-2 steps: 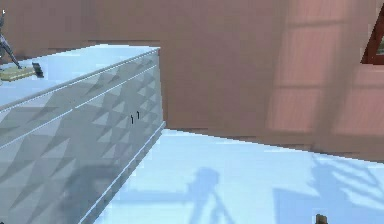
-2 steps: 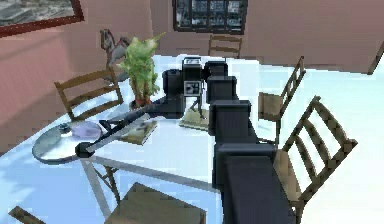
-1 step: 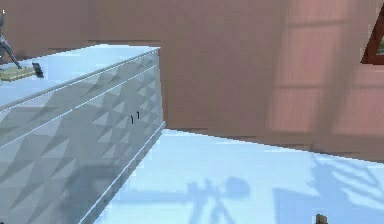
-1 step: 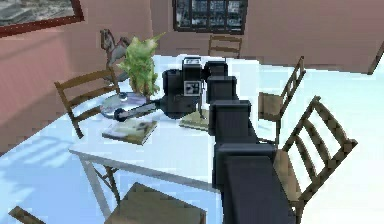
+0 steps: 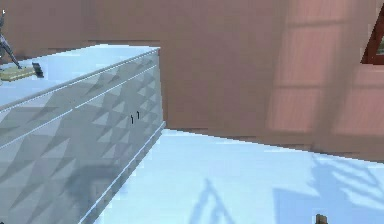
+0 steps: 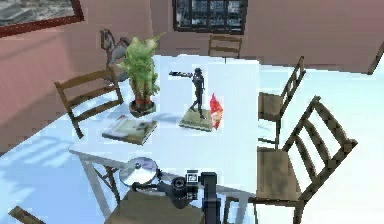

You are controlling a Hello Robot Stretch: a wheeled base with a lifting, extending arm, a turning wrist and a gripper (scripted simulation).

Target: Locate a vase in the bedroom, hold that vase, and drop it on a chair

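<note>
In the forward view, a long pale sideboard [image 5: 90, 110] with faceted doors runs along the left, with a flat thing [image 5: 15, 72] lying on its top near the picture's edge. Right of it come a pink wall [image 5: 230, 70] and pale floor [image 5: 220, 180].

In the arm side view, a wooden chair [image 6: 88, 92] stands at the left side of the white table [image 6: 235, 140]. On the table, from the left, are a book [image 6: 128, 128], a potted plant [image 6: 143, 68] behind it, a round silvery thing [image 6: 140, 172] at the near edge, a dark figurine [image 6: 198, 92] on a base, and a small red object [image 6: 217, 108] just beside it. Which of these, if any, is the vase cannot be told. The gripper [image 6: 170, 186] sits at the near edge just right of the silvery thing, and whether it holds anything cannot be told. The arm [image 6: 211, 205] rises at its right. Two more chairs [image 6: 300, 160] stand along the table's right side
</note>
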